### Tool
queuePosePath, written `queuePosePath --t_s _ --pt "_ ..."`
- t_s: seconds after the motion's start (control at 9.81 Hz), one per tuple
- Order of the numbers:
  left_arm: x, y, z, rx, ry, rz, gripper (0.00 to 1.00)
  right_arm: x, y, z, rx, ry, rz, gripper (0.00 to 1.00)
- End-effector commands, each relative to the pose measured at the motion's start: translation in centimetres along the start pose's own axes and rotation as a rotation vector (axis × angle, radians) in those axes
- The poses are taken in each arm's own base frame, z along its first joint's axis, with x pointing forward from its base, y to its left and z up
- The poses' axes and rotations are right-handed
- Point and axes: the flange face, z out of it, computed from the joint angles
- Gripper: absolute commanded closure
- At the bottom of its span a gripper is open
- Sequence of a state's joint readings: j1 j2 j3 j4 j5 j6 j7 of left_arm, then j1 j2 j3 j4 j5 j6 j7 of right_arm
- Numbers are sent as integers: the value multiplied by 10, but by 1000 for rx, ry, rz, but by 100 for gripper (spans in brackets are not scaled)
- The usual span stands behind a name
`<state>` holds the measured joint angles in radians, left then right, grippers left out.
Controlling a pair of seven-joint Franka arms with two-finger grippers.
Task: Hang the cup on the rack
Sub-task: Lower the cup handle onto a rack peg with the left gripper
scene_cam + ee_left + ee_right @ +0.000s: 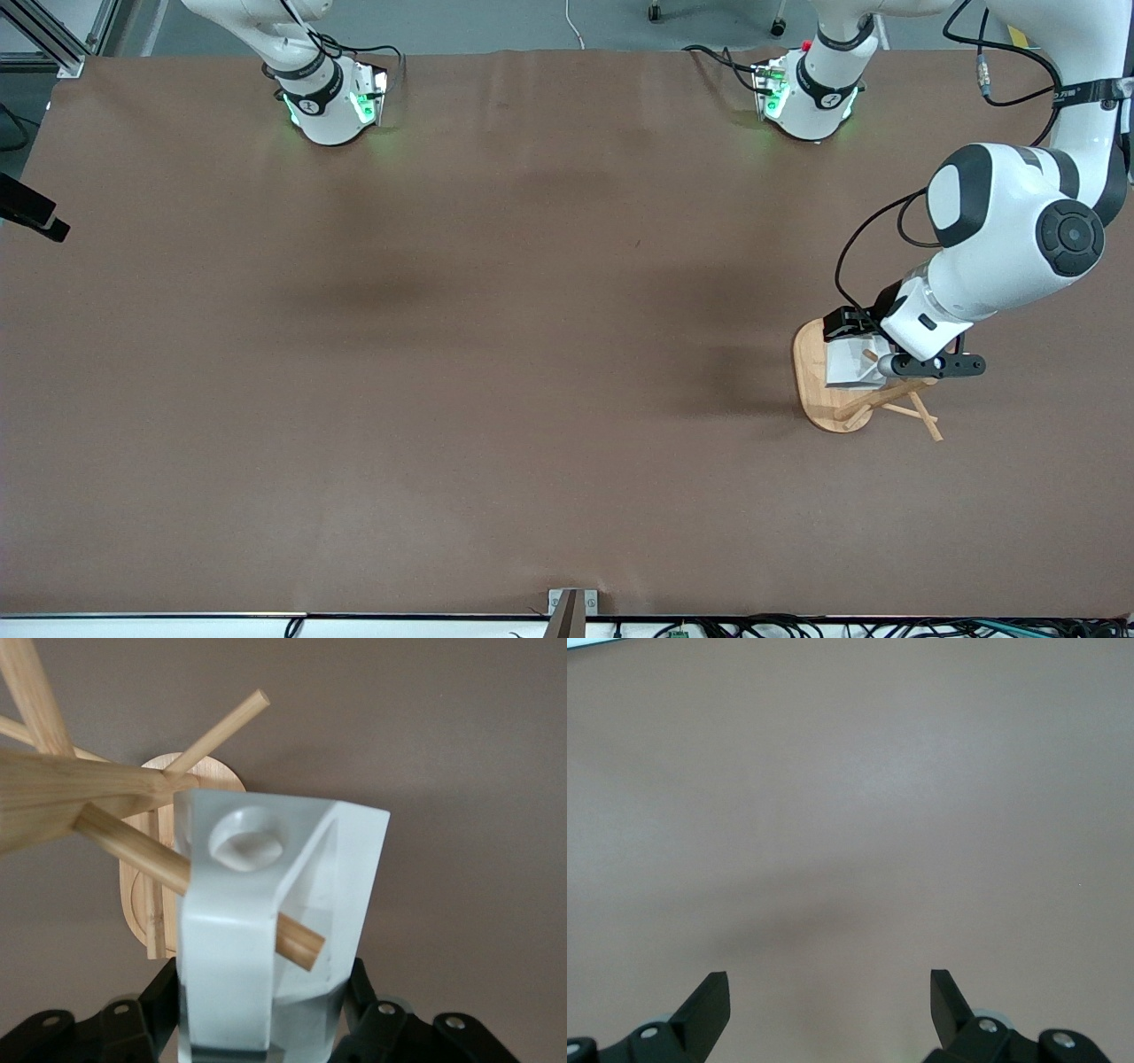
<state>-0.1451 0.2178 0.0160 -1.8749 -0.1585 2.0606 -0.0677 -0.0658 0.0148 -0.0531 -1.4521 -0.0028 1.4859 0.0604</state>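
Over the rack (819,390) at the left arm's end of the table, your left gripper (261,1028) is clamped on the cup (266,930), a peg (177,870) crossing its handle. Right gripper (830,1010) waits, fingers apart, above bare table (850,797).

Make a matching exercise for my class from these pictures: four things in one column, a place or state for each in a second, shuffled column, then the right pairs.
Things
1. cup
2. rack
3. left gripper
4. right gripper

Places or states
A. open over bare table
B. stands toward the left arm's end of the table
C. shut on the cup above the rack's base
D. white, a peg passing by its handle

Pairs: 1-D, 2-B, 3-C, 4-A
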Motion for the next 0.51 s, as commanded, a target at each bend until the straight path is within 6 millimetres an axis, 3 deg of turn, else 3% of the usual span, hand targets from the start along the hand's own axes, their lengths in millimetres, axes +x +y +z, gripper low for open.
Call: queuePosePath --t_s 0.0,0.2,0.41 --pt "2 -4 19 -9 -15 -1 0 0 0 -1 0 4 3 0" --pt "6 -2 -4 -14 18 10 0 0 2 0 0 -1 6 0" --pt "8 1 -54 8 56 38 0 0 2 0 0 -1 6 0"
